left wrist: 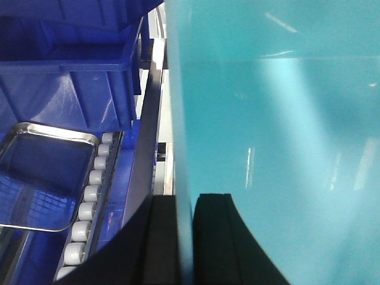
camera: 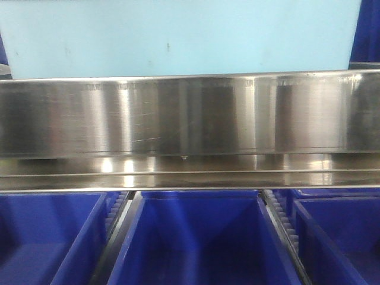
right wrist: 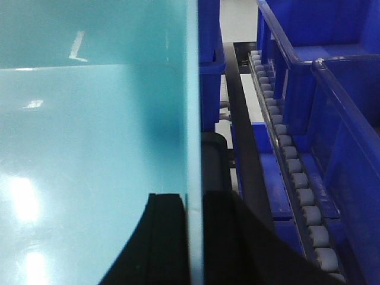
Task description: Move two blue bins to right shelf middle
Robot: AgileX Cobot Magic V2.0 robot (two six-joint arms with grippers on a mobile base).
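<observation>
A shiny metal rail (camera: pixel 190 116) runs across, with dark blue bins (camera: pixel 202 237) below it. A light blue bin (camera: pixel 178 35) is just above the rail. The left gripper (left wrist: pixel 185 205) and right gripper (right wrist: pixel 193 205) each pinch one of its walls. I think this bin is still on its way, and I see no second bin moved yet.

Brushed steel shelf beam (camera: pixel 190 116) spanning the front view; white roller track (left wrist: pixel 89 196) beside a shiny metal tray (left wrist: pixel 59 133); black rail (right wrist: pixel 243 148).
</observation>
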